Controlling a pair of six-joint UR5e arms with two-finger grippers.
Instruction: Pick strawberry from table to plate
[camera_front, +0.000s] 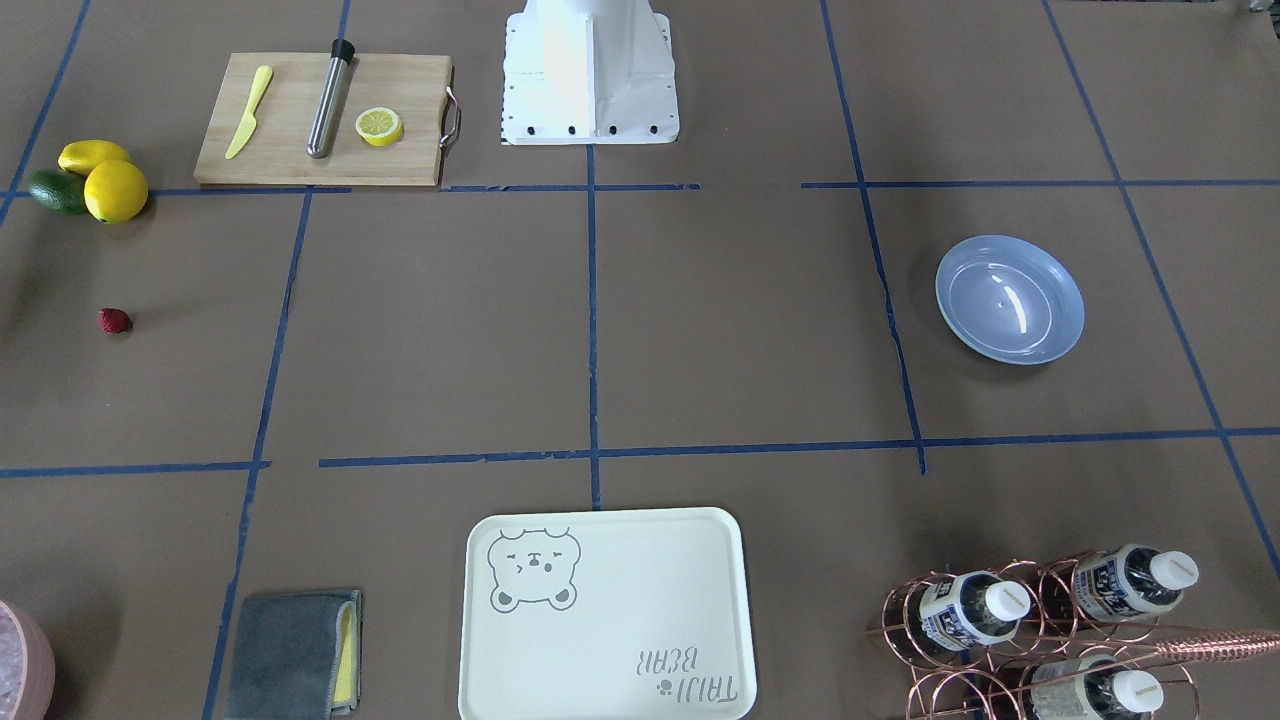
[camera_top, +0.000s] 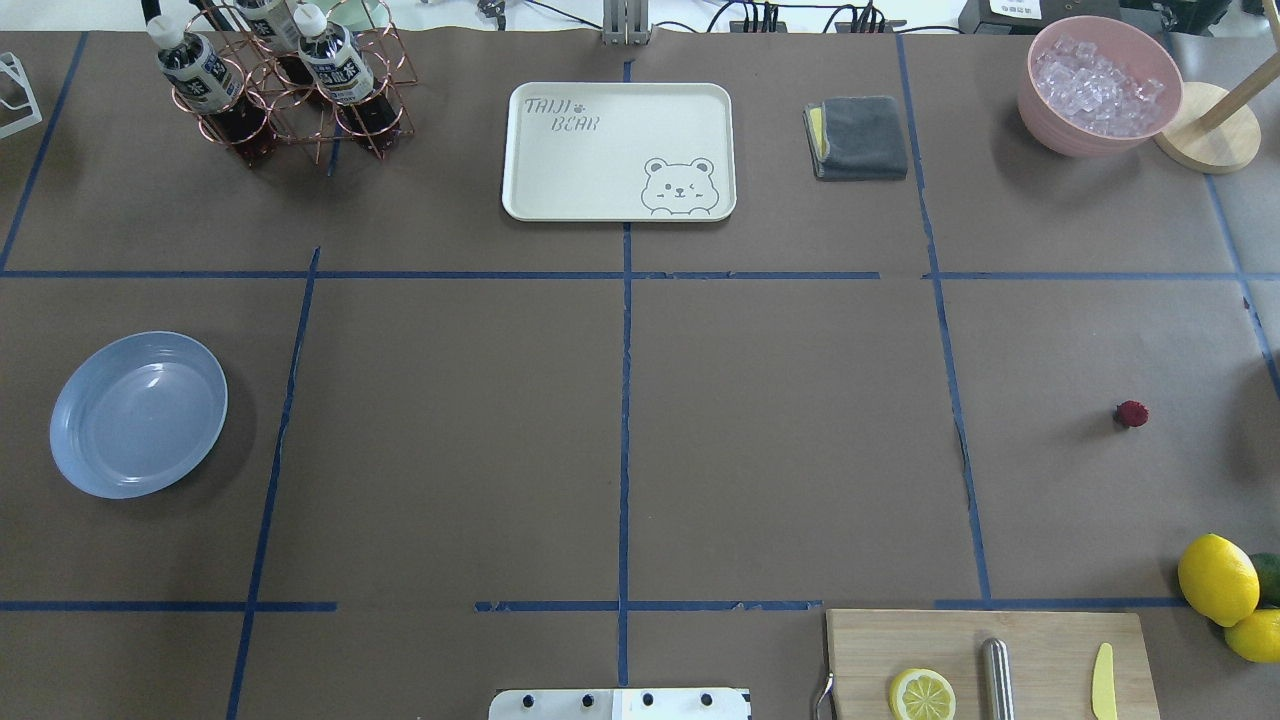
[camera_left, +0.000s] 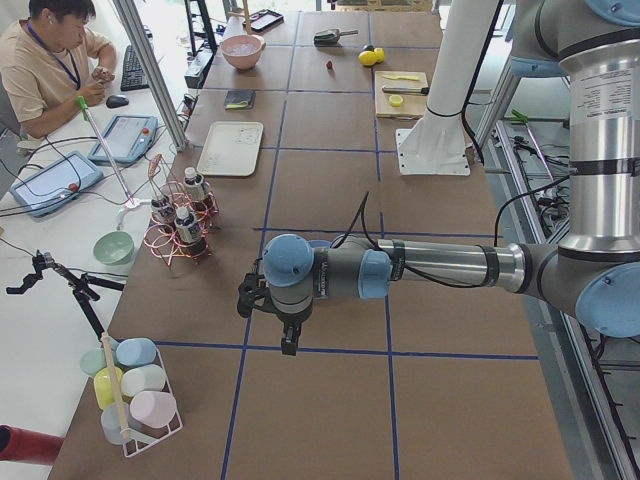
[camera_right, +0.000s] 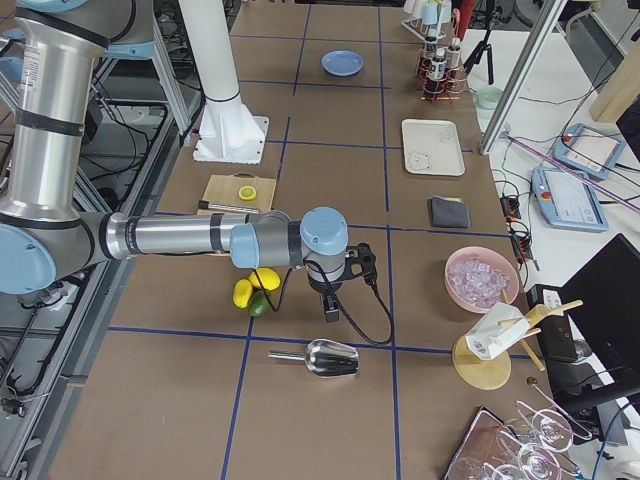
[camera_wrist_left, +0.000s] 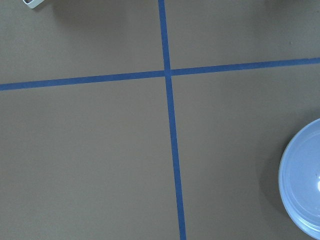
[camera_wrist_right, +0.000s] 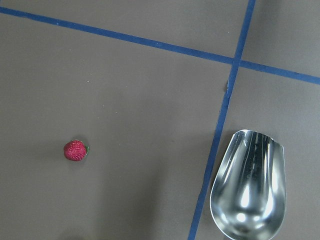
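Matt brown paper table; glossy light-blue plate; bumpy-skinned strawberry; mirror-polished metal scoop; smooth wooden cutting board.

The table is covered with brown paper and is divided by blue tape lines. On it are laid a strawberry, well apart from a plate, a tray, a board, two lemons touching an avocado, a cloth, a bowl, a rack and a scoop.

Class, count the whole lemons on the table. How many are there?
2. One lemon lies beside the avocado; the second lemon lies just behind them, nearer the robot's base. The lemon half on the cutting board is not counted.
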